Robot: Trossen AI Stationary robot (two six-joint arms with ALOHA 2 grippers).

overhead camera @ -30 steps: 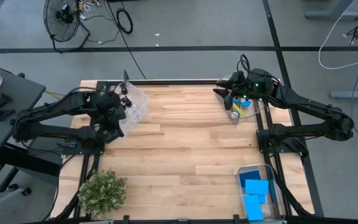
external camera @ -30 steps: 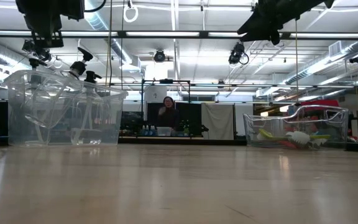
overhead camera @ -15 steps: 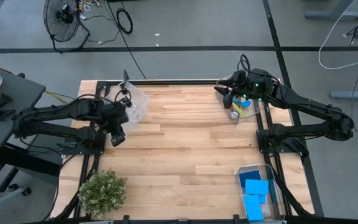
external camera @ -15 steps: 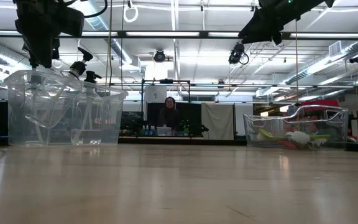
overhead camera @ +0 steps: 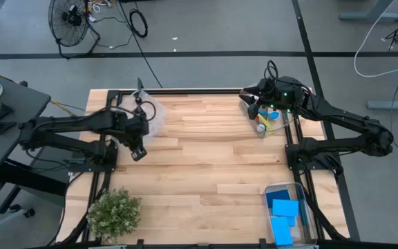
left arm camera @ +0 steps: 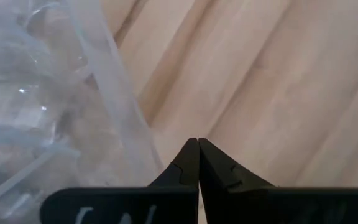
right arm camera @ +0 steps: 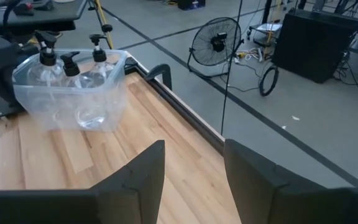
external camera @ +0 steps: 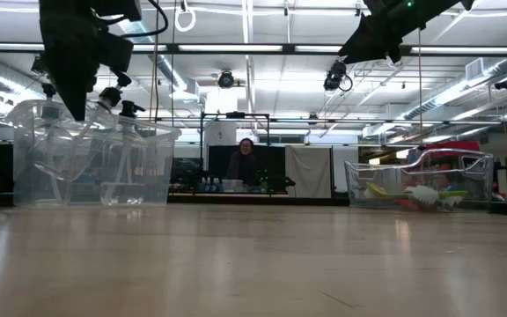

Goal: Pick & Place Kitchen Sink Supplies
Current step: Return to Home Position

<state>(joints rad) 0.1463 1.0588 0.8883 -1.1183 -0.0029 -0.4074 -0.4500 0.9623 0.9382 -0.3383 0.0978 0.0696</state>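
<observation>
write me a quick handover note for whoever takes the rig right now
Left gripper shut, empty, hanging beside the bottle bin.
Right gripper open, empty, raised by the brush bin.
Clear bottles stand in the left bin, brushes lie in theirs, blue sponges fill a third bin on the right side.
Done: no supplies lie loose on the table.
Left: push the bottle bin into place, then bring both arms home.

A bushy potted plant (overhead camera: 114, 213) stands at the wooden table's (overhead camera: 206, 159) corner (a floor fan (overhead camera: 70, 15) beyond it)
</observation>
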